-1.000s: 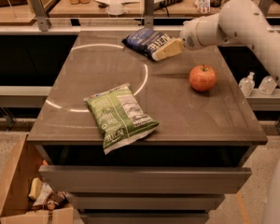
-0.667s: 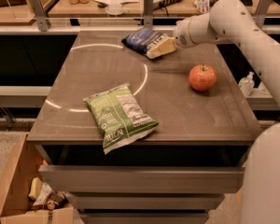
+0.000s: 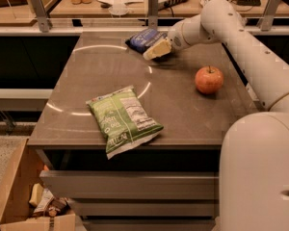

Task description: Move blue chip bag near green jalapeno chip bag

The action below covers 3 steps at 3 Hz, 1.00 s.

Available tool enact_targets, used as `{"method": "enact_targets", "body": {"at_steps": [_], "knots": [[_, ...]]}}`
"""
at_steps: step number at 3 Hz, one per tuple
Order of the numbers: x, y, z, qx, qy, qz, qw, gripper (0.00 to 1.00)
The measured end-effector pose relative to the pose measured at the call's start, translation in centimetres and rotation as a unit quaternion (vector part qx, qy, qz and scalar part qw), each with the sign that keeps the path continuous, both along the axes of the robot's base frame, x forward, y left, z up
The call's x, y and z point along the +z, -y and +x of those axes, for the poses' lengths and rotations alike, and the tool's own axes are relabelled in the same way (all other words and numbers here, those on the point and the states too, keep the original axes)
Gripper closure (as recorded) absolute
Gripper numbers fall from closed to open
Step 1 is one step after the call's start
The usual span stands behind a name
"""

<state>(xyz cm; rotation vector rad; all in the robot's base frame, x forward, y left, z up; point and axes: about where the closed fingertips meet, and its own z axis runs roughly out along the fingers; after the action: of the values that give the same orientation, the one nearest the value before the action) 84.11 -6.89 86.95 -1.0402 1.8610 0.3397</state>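
Note:
The blue chip bag [image 3: 143, 38] lies at the far middle of the table, dark navy and crinkled. My gripper [image 3: 156, 49] is right over its near right edge, at the end of the white arm that reaches in from the right. The green jalapeno chip bag [image 3: 123, 119] lies flat near the table's front edge, left of centre, well apart from the blue bag and the gripper.
A red apple [image 3: 209, 79] stands on the right side of the brown table [image 3: 82, 105]. Behind the table is a rail and a cluttered desk. An open cardboard box [image 3: 19, 196] sits on the floor at the lower left. The robot's white body fills the lower right.
The arm has swung left and forward, bringing the gripper from the blue bag's right side to over its near edge. The bags and the apple have not moved.

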Motion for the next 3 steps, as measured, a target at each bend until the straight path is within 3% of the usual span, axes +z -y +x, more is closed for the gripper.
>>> {"method": "enact_targets", "body": {"at_steps": [2,3], "knots": [[-1.0,-1.6,0.4,0.022,-0.012,-0.011,0.9996,0.63],[1.5,-0.9,-0.6,0.048,0.0,-0.025,0.9986,0.87]]}}
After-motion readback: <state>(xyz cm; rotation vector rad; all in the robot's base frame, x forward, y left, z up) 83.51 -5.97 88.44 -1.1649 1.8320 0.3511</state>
